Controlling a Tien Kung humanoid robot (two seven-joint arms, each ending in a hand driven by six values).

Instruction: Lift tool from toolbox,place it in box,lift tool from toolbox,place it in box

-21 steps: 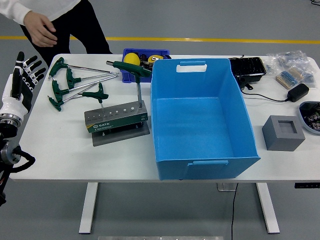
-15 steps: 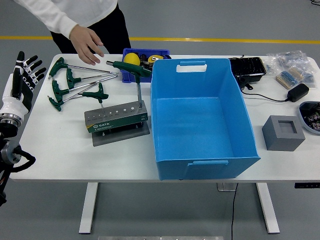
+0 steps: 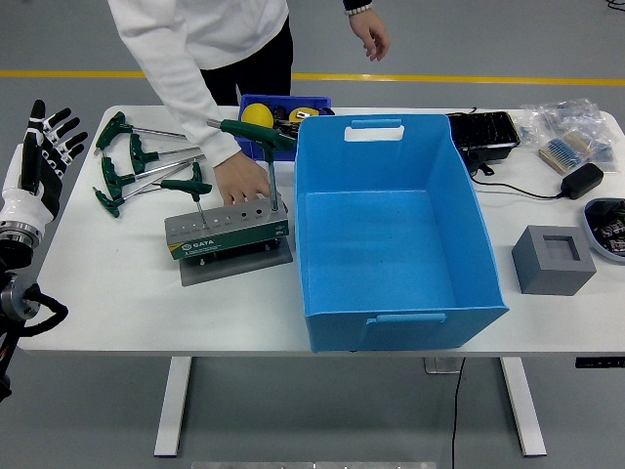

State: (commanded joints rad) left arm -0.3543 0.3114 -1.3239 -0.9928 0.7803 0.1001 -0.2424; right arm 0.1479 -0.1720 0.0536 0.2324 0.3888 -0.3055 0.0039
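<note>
Since the earlier frames the person at top of frame has leaned in over the white table point(image 3: 117, 293): one hand point(image 3: 241, 182), in a white sleeve, has come down from upper left onto the back edge of the grey metal tool holder block w/ green label point(image 3: 227, 233), left of centre. Person's other hand point(image 3: 372, 37) hangs free at top centre, well apart from everything

One green T-handle hex key point(image 3: 256, 138) stands upright in the block's right end, handle pointing toward upper left; a smaller green T-handle key point(image 3: 187, 185) stands in the block's left part. More loose green T-handle keys point(image 3: 132, 156) lie flat on the table, upper left. The big blue open-top plastic box point(image 3: 391, 230) sits centre frame, just beside the block on its right, nothing visible inside it

Robot's left hand point(image 3: 41, 147), black & white, is held upright at far left edge, fingers spread, holding nothing, well apart from the tools. Right arm not visible

Behind the box: small dark-blue bin w/ a yellow ball point(image 3: 258, 114). Right side: black tray point(image 3: 482, 132), black power adapter w/ cable point(image 3: 578, 180), grey square foam block point(image 3: 553, 259)
</note>
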